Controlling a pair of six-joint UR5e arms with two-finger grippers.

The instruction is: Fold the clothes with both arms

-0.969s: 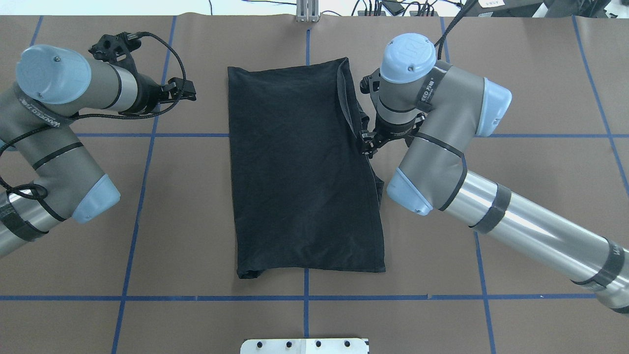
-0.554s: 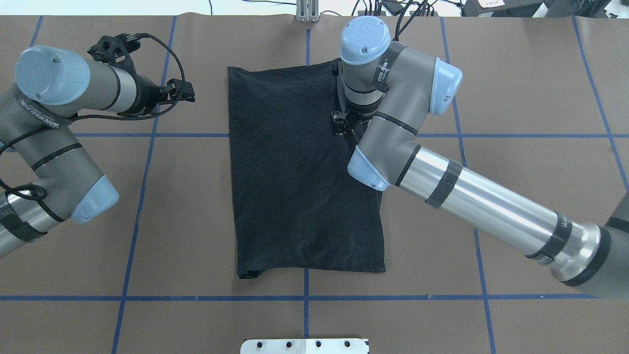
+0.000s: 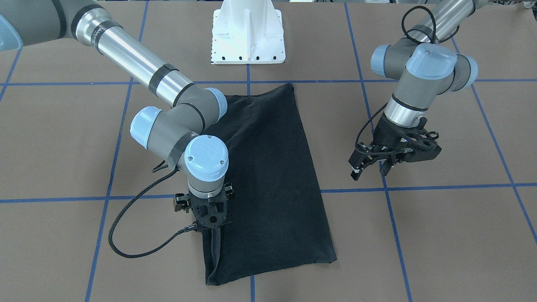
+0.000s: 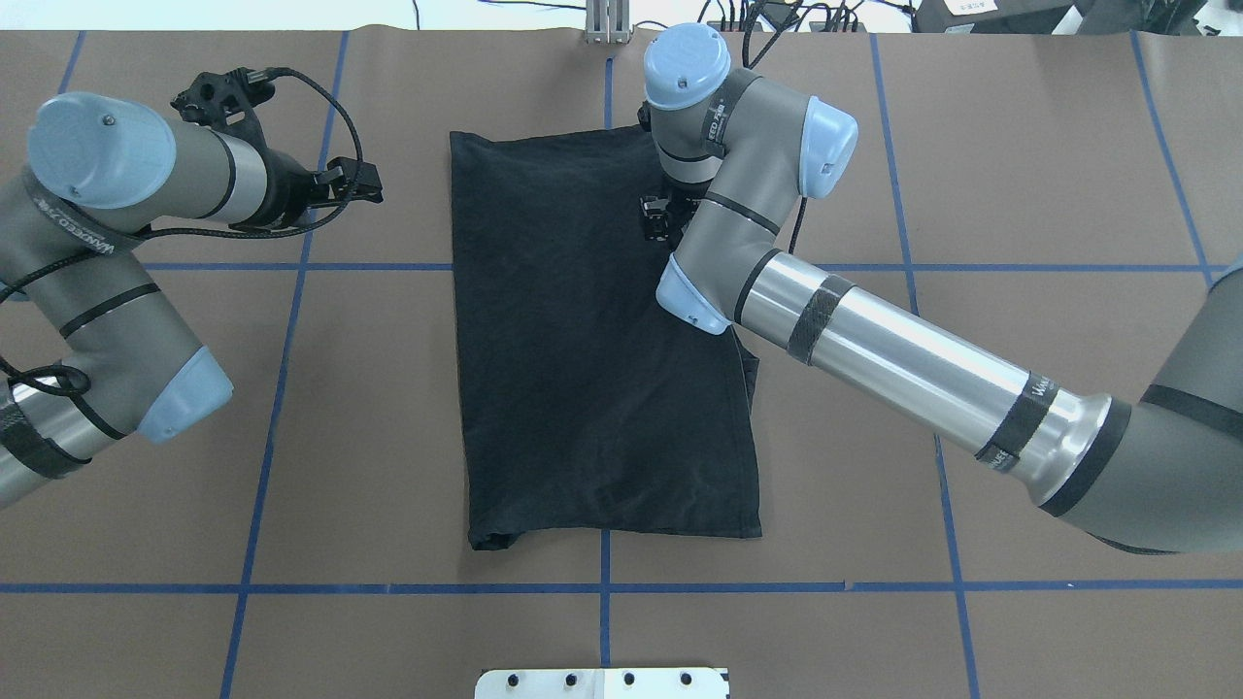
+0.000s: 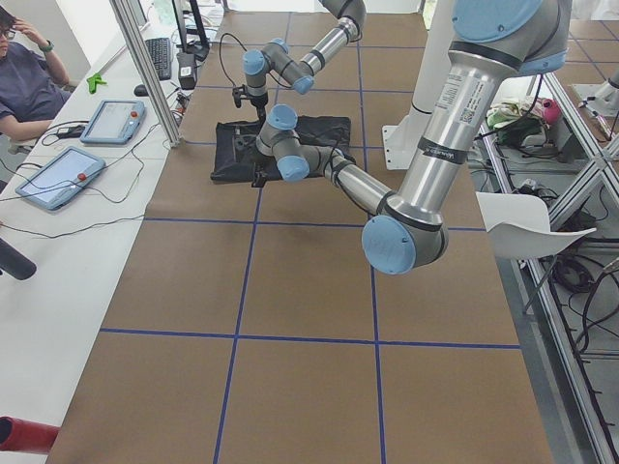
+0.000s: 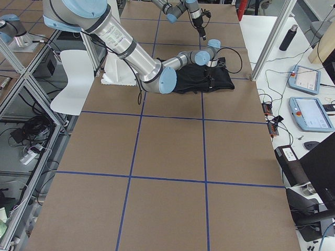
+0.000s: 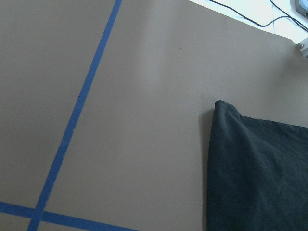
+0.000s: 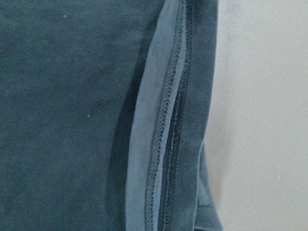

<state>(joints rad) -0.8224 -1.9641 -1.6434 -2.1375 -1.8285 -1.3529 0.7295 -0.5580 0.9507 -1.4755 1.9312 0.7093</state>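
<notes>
A brown table [image 4: 1068, 146] gridded with blue tape [image 4: 602, 588] stands beside a white desk [image 5: 39, 290] bearing two tablets [image 5: 111, 121].

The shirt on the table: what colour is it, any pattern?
Plain black, no print showing on the shirt; clearest in the overhead view.

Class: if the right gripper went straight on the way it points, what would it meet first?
Probably the black T-shirt: the right gripper points down over its stitched edge, with the table under the cloth. The gap is unclear.
</notes>
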